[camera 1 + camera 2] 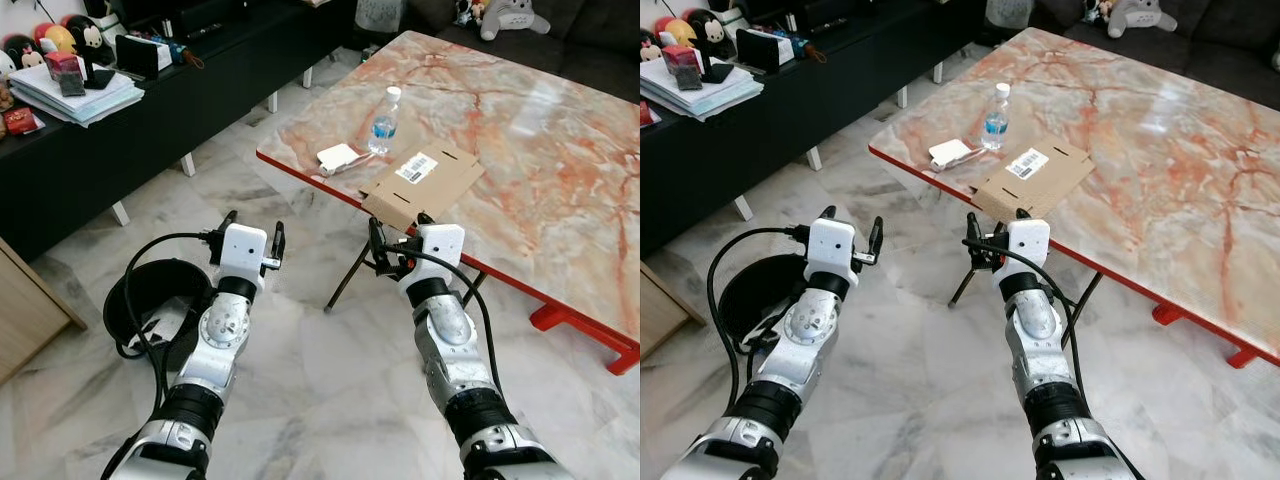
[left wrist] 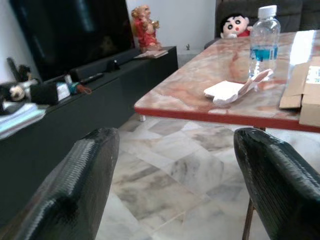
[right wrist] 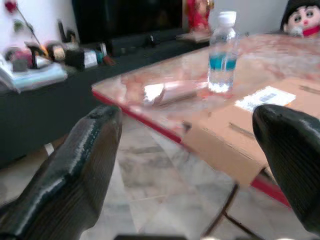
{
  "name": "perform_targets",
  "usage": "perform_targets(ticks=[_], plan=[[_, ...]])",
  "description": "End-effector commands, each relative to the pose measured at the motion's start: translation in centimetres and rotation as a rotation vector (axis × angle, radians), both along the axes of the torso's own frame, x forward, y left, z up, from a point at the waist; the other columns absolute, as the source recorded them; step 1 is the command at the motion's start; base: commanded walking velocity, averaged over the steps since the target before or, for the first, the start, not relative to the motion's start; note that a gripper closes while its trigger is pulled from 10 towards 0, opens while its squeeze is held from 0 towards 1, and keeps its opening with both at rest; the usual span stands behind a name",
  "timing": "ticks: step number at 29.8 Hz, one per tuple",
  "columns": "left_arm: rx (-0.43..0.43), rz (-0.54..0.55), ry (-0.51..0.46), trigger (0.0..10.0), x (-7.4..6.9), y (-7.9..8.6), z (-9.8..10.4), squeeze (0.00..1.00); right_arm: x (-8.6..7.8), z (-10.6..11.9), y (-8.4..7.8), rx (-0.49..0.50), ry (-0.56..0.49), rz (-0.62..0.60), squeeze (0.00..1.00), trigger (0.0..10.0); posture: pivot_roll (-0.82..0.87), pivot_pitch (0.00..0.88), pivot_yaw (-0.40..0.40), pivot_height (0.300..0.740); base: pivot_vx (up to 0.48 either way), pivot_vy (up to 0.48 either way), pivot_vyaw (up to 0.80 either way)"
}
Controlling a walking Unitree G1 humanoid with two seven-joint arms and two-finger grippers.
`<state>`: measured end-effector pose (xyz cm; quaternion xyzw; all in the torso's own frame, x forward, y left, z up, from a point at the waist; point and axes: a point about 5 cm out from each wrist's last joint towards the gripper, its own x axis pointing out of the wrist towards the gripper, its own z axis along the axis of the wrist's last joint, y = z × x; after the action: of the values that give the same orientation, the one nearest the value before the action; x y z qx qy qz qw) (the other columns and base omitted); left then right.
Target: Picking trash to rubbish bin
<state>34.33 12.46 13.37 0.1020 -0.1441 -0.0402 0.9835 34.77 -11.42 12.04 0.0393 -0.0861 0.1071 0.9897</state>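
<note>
Near the close edge of the marble table [image 1: 540, 150] lie a white crumpled wrapper [image 1: 338, 157], a clear plastic bottle [image 1: 383, 122] with a blue label, standing upright, and a flat cardboard piece [image 1: 422, 183] overhanging the rim. A round black bin [image 1: 160, 285] sits on the floor at my lower left. My left gripper [image 1: 253, 232] is open over the floor, beside the bin and short of the table. My right gripper [image 1: 398, 232] is open in front of and higher than the cardboard's edge, holding nothing. In the right wrist view the bottle [image 3: 222, 55] and wrapper [image 3: 167, 92] lie ahead of the fingers.
A long black cabinet [image 1: 150, 120] with books and toys runs along the left. The table's red frame and thin legs [image 1: 345, 280] stand right before my arms. A wooden cabinet corner [image 1: 25, 310] is at the lower left. Marble floor lies between the cabinet and the table.
</note>
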Motion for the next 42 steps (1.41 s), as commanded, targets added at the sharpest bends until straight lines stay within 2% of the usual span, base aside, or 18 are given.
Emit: perform_targets(ticks=[1,15,25,33,42], plan=[[-0.01,-0.028,-0.013,10.0,0.04,-1.1,0.47,0.0,0.02,0.05,-1.17,-0.006,-0.005,-0.028,0.0,10.0,0.08,0.086,-0.116,0.74,0.337,0.0,-0.79],[-0.007,-0.05,-0.015,10.0,0.04,-1.4,0.52,0.0,-0.06,0.01,-1.12,-0.006,-0.008,-0.026,0.0,10.0,0.08,0.073,-0.114,0.74,0.338,0.0,-0.1],[-0.003,-0.083,-0.017,10.0,-0.05,-1.77,0.53,0.0,-0.16,-0.16,-0.86,-0.001,-0.004,-0.025,0.0,10.0,0.08,0.085,-0.109,0.74,0.337,0.0,-0.66],[-0.001,-0.091,-0.024,10.0,-0.06,-1.75,0.71,0.0,-0.23,-0.12,-0.64,0.004,-0.011,-0.025,0.0,10.0,0.09,0.101,-0.105,0.74,0.33,0.0,0.0],[0.003,-0.096,-0.039,10.0,-0.1,-1.83,0.95,0.0,-0.27,-0.13,-0.73,0.01,-0.011,-0.031,0.0,10.0,0.08,0.107,-0.102,0.74,0.0,0.0,0.0]])
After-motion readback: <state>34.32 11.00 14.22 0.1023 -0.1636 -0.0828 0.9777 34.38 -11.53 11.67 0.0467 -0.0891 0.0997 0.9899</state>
